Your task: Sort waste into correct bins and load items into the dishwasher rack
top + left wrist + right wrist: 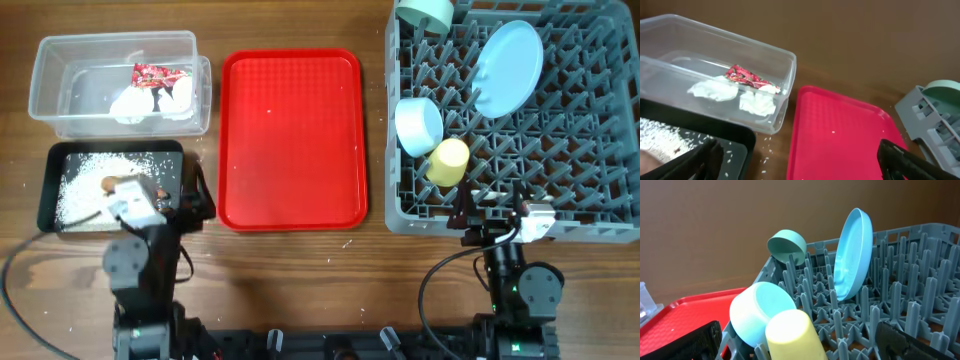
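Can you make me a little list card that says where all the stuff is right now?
clear tub: holds red wrapper and white tissue
black tray: holds rice
red tray: between the bins and the rack
rack: blue plate on edge, blue bowl, green bowl, yellow cup
left gripper: open
right gripper: open

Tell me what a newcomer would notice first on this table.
The bright red serving tray lies flat in the middle. To its right, the grey rack holds a pale blue plate standing on edge, a pale blue bowl, a pale green bowl and a yellow cup. On the left, white rice speckles the black tray.
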Robot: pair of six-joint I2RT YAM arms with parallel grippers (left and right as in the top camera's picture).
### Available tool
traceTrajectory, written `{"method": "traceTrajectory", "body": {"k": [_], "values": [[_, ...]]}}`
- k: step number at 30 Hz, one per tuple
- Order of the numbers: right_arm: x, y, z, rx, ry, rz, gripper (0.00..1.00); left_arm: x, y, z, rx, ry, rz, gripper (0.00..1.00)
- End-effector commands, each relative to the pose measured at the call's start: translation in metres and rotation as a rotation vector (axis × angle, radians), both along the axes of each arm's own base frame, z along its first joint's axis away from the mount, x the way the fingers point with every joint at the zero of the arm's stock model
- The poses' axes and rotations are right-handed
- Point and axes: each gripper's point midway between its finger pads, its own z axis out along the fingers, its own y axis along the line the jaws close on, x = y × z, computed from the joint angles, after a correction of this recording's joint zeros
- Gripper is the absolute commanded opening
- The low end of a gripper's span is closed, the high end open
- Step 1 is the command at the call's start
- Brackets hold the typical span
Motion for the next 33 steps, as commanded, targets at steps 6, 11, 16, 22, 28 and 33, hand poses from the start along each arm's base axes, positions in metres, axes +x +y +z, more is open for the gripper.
{"method": "traceTrajectory", "body": {"k": [6, 11, 16, 22, 28, 33], "values": [[0.0, -0.002, 0.002, -0.011, -0.012, -0.01, 1.0, -0.021, -0.004, -0.032, 0.029, -0.105, -0.007, 1.0], [0.0, -0.002, 0.002, -0.011, -0.012, -0.01, 1.0, -0.026, -0.008, -0.028, 0.027, -0.134, -0.028, 1.0], [0.0, -0.002, 0.002, -0.011, -0.012, -0.01, 1.0, -0.026, -0.008, -0.028, 0.027, -0.133, -0.028, 1.0], [0.0, -0.002, 0.002, -0.011, -0.012, -0.01, 1.0, -0.026, -0.008, -0.028, 0.027, -0.133, -0.028, 1.0], [0.0, -0.002, 0.002, -0.011, -0.012, -0.01, 1.0, -0.026, -0.008, -0.028, 0.027, -0.133, -0.028, 1.0], [0.0, -0.002, 0.003, -0.011, -0.013, -0.01, 1.0, -0.026, -0.008, -0.028, 0.027, -0.133, -0.028, 1.0]]}}
